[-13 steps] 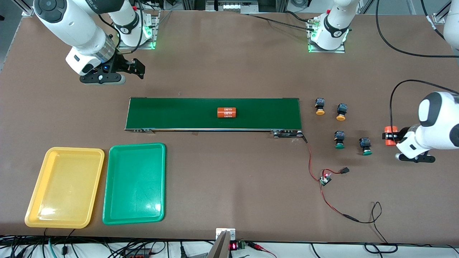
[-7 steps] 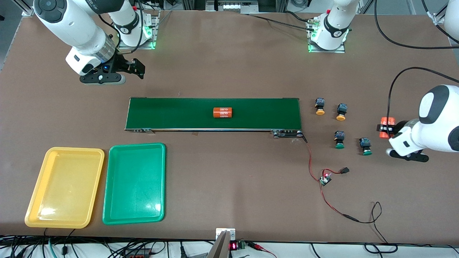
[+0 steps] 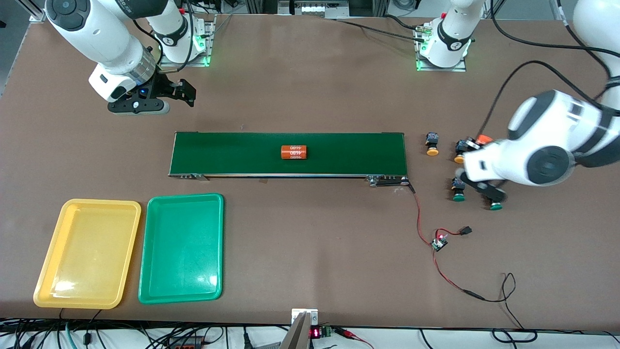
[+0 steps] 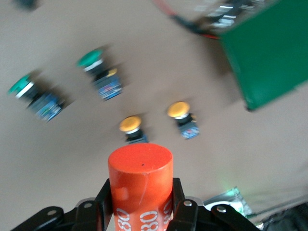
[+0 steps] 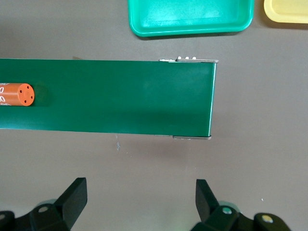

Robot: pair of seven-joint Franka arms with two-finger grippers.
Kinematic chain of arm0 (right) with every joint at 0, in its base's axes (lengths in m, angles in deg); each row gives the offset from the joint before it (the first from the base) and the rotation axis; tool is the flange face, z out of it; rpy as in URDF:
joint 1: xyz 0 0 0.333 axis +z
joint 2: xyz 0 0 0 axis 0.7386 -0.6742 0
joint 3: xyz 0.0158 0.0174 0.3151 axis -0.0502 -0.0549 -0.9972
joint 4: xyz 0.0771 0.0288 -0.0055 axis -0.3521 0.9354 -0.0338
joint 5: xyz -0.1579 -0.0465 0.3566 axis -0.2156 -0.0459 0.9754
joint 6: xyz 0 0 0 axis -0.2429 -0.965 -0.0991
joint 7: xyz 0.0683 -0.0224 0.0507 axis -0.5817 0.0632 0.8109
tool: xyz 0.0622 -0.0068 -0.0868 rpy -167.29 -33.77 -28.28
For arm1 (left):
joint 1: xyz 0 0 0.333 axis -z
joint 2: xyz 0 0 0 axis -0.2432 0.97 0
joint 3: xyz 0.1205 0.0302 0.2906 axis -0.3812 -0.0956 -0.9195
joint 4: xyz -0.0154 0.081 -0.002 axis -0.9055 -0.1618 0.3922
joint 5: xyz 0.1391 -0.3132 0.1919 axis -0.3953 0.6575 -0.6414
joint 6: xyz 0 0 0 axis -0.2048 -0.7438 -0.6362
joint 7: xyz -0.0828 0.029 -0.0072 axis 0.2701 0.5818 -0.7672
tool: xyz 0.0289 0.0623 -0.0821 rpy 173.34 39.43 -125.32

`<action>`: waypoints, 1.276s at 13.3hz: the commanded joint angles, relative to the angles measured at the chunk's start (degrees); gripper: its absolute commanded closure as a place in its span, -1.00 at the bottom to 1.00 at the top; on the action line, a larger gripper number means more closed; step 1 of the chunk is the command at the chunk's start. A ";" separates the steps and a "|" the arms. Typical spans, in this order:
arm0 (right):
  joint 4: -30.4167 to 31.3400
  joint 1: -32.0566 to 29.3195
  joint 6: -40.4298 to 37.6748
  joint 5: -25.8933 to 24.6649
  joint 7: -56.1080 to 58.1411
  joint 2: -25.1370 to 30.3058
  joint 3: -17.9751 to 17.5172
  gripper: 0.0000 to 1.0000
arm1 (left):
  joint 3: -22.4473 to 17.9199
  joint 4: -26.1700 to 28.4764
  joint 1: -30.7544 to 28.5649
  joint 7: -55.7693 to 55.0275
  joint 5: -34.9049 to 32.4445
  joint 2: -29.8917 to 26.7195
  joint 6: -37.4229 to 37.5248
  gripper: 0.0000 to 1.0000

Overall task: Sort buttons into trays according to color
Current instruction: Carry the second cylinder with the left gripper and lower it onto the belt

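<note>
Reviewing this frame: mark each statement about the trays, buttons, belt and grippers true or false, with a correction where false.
1. Both trays hold buttons. False: the yellow tray and the green tray hold nothing.
2. The left gripper is shut on an orange cylinder. True.
3. A second cylinder lies on the belt. True.
4. The right gripper holds a green button. False: it is open, holds nothing and waits over the table by the belt's end.
5. All four buttons sit on the belt. False: the yellow buttons and green buttons sit on the table off the belt's end, toward the left arm's end.
</note>
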 commanded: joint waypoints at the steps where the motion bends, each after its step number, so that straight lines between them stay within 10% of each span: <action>1: 0.48 0.59 0.47 0.05 -1.05 0.40 0.30 -1.00 | 5.44 3.17 0.61 7.55 -0.12 1.42 0.07 0.79; 5: 0.48 0.51 0.38 0.04 -1.05 0.40 0.30 -1.00 | 6.60 15.90 1.13 19.07 -1.17 1.59 -23.34 0.86; 9: 0.48 0.51 0.29 0.05 -1.05 0.40 0.30 -1.00 | 5.99 19.98 7.36 18.99 -12.76 3.61 -29.54 0.95; 14: 0.48 0.51 0.20 0.05 -1.05 0.40 0.30 -1.00 | -6.39 18.67 21.86 18.29 -15.14 3.71 -39.56 0.91; 15: 0.48 0.51 0.20 0.04 -1.05 0.40 0.30 -1.00 | -6.67 17.96 22.14 18.20 -15.15 3.71 -39.57 0.56; 16: 0.48 0.51 0.12 0.04 -1.05 0.40 0.30 -1.00 | -6.58 17.96 21.71 18.20 -15.24 3.62 -39.49 -0.98; 17: 0.48 0.51 0.12 0.04 -1.05 0.40 0.30 -1.00 | -6.15 17.96 21.53 18.12 -15.24 3.27 -39.05 -1.00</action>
